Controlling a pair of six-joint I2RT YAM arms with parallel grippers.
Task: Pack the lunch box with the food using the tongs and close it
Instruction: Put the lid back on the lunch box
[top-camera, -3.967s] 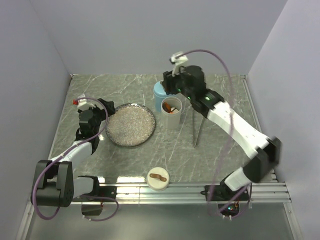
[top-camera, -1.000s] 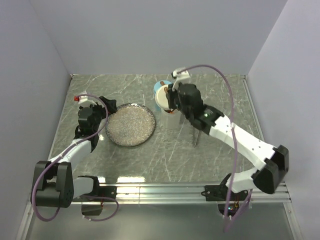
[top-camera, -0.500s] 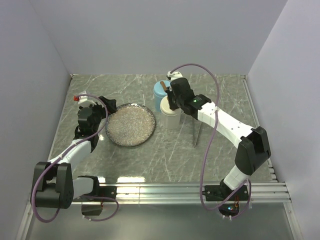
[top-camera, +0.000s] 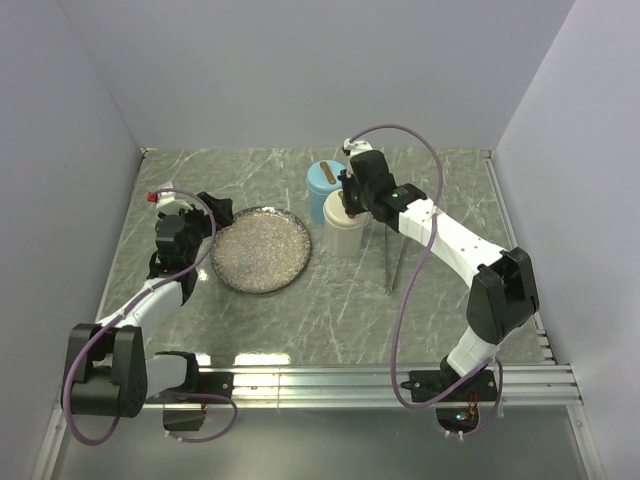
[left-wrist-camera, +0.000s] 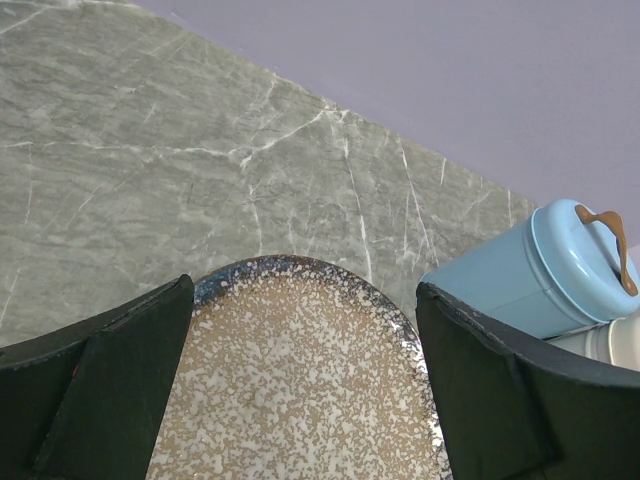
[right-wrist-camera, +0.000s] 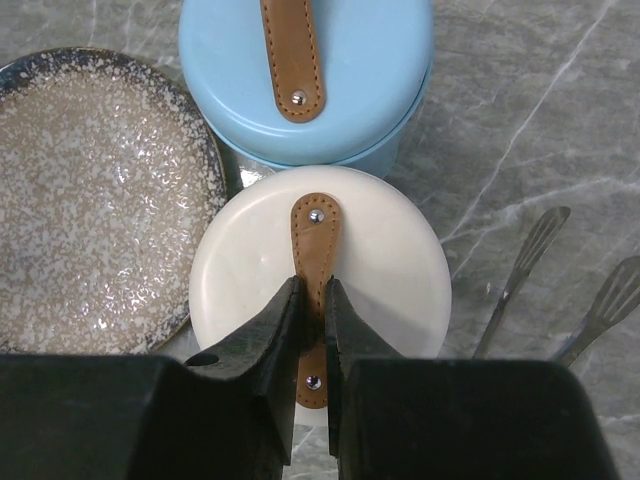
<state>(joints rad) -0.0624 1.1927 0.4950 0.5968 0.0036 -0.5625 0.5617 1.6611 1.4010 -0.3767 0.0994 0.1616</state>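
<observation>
Right wrist view: your right gripper (right-wrist-camera: 312, 292) pinched the brown strap (right-wrist-camera: 315, 235) of the round white lid (right-wrist-camera: 390, 270). That lid, seconds ago lying well apart, capped the white canister (top-camera: 343, 243), with the food probably hidden inside. Slim grey metal tongs (right-wrist-camera: 525, 262) lay beside it; your left gripper (left-wrist-camera: 302, 290) gaped empty.

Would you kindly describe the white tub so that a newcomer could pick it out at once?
Start at the big speckled plate; two round lidded tubs stand just beside its right edge. The white tub is the nearer one, in front of the blue tub, and it alone has the right gripper shut on its brown strap.
</observation>
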